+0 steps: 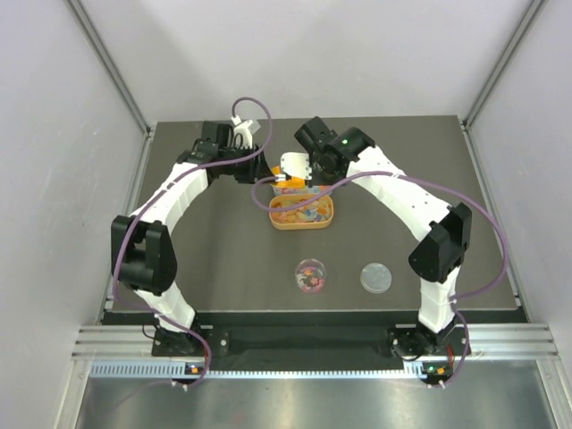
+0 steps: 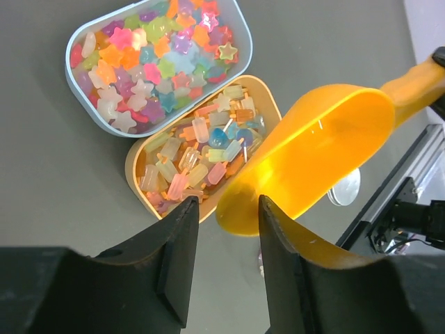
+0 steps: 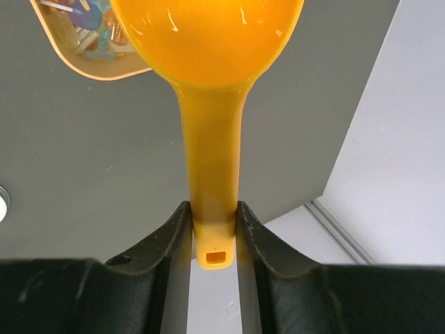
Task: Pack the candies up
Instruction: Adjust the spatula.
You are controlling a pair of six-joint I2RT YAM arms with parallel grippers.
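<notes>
Two arms bend inward over the tan tray (image 2: 131, 167). Right gripper (image 3: 212, 209) clamps the handle of the orange scoop (image 3: 208, 42), its bowl above the tray's candies (image 2: 201, 149); left gripper (image 2: 224, 209) hovers beside the tray, jaws half-apart, empty.

The upper centre of the top view is crowded. Both arms meet over the tan oval plastic tray (image 1: 302, 227) of candies (image 2: 198, 149), and purple cables (image 1: 505, 250) loop around them. In the left wrist view, the orange plastic scoop (image 2: 313, 156) hangs over the tray's right end and blocks that side. Its lip is just beside the parted fingers of the left gripper (image 2: 226, 229), and the right gripper (image 3: 214, 223) is clamped on its handle. The pale blue oval tray (image 2: 78, 35) at upper left lies uncovered from above. Bare dark table (image 1: 223, 259) spreads left of centre in the top view. A small round clear cup (image 1: 311, 275) and a round clear lid (image 1: 376, 278) sit at lower centre, with a gap between them.
</notes>
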